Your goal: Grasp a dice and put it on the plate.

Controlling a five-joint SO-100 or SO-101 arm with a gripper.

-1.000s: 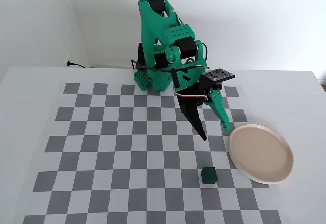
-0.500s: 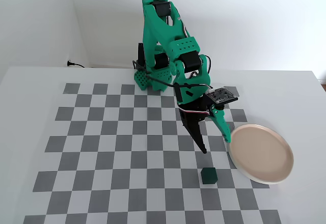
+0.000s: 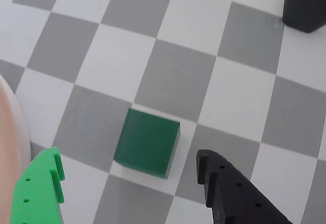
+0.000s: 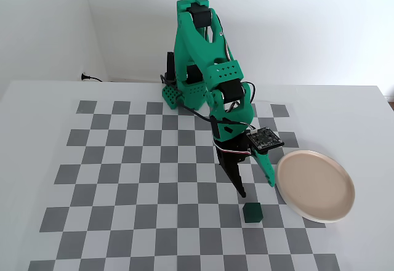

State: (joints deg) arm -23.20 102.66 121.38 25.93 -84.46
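The green arm's two-finger gripper (image 3: 130, 175), spread open and empty, hovers over the small dark green cube dice (image 3: 147, 142) on the checkered mat, near the pale pinkish-beige round plate (image 4: 316, 186); the approach step is in hand, and lowering to straddle it and closing should come next.

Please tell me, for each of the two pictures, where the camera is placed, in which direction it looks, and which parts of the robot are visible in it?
Wrist view: rides on the arm and looks down at the checkered mat; the green finger and the black finger enter from below, open, with the dice between them.
Fixed view: stands high in front of the table and looks down toward the arm's base; the whole green arm shows, with the gripper above the mat.
Shared: both show the dice, the plate (only its edge in the wrist view) and the fingers.
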